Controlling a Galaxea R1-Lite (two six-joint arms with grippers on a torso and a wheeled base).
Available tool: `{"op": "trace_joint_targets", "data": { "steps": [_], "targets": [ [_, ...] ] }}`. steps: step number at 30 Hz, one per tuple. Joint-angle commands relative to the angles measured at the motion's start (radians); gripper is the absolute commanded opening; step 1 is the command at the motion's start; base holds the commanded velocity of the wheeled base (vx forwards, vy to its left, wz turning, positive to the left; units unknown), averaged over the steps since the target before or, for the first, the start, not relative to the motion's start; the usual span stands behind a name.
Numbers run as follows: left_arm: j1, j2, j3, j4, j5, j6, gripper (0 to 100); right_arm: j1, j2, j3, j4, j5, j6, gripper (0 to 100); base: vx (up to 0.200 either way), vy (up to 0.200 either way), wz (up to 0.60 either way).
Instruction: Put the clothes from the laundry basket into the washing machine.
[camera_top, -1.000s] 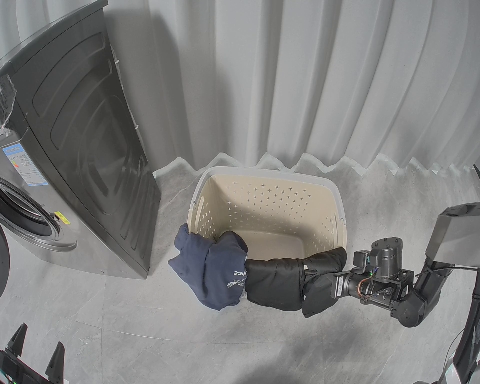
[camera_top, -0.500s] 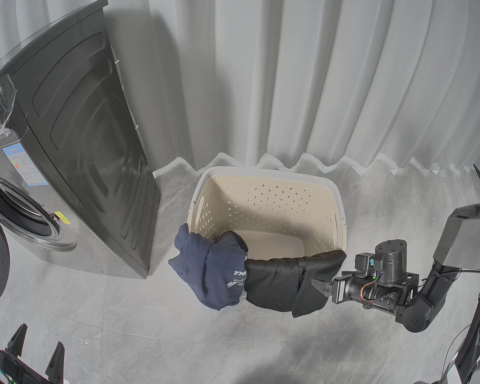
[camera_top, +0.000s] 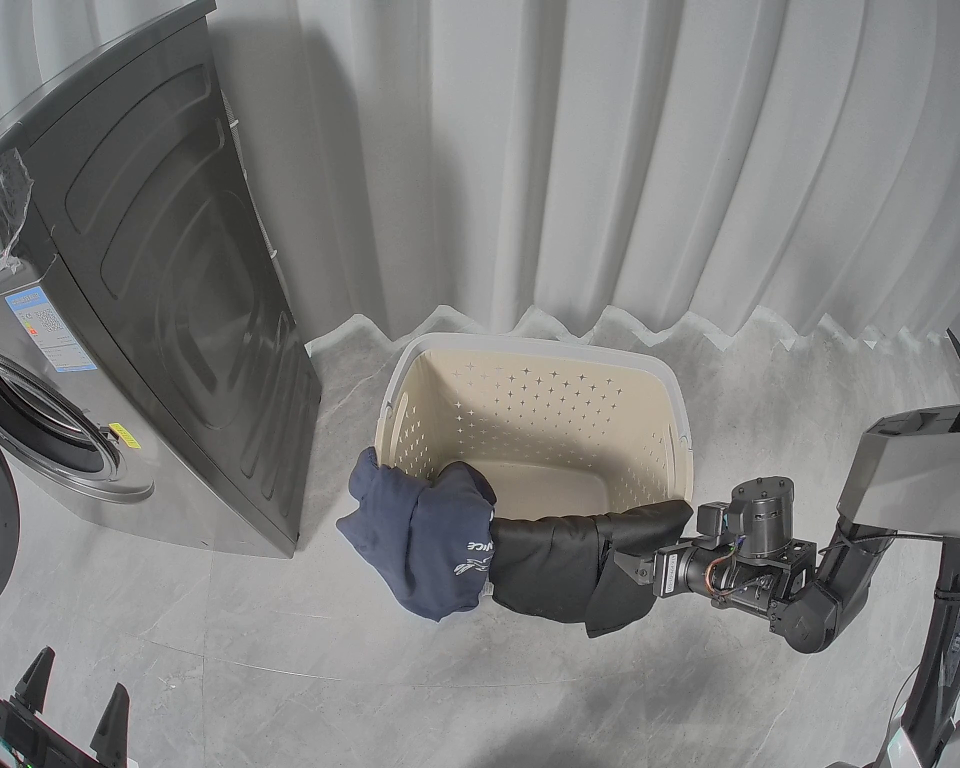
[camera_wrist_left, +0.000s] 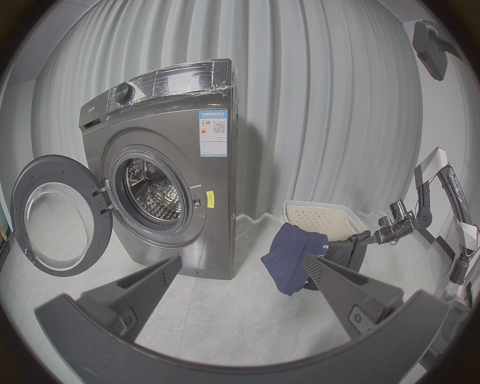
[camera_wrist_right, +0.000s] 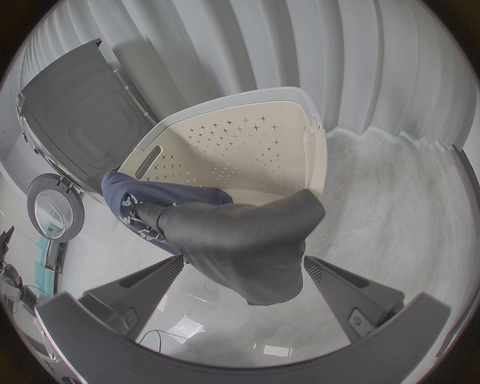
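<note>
The right gripper (camera_top: 628, 570) is edging back toward the black garment (camera_top: 545, 565) hanging over the laundry basket (camera_top: 540, 345) rim, fingers (camera_wrist_right: 345, 290) spread wide, ready for grasping it.

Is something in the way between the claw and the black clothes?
Nothing visible does. The right claw is open, with one finger on each side of the black garment, which hangs over the laundry basket rim.
</note>
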Motion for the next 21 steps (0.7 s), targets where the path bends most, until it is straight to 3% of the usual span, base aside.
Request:
{"op": "trace_joint_targets", "data": {
  "steps": [1, 8, 13, 16, 21],
  "targets": [
    [0.000, -0.012, 0.015, 0.000, 0.000, 0.000, 100, -0.008, 0.028, -0.030, -0.001, 0.000, 0.000, 0, 0.000, 0.000, 0.00],
    [0.000, -0.012, 0.015, 0.000, 0.000, 0.000, 100, -0.004, 0.028, -0.033, -0.051, 0.005, 0.002, 0, 0.000, 0.000, 0.00],
    [0.000, -0.012, 0.015, 0.000, 0.000, -0.002, 100, 0.007, -0.004, 0.027, -0.130, 0.005, -0.004, 0, 0.000, 0.000, 0.00],
    [0.000, -0.012, 0.015, 0.000, 0.000, -0.002, 100, 0.022, -0.152, 0.127, -0.148, 0.010, -0.014, 0, 0.000, 0.000, 0.00],
    [0.000, -0.012, 0.015, 0.000, 0.000, 0.000, 100, 0.048, -0.314, 0.171, -0.153, 0.010, -0.018, 0, 0.000, 0.000, 0.00]
  ]
}}
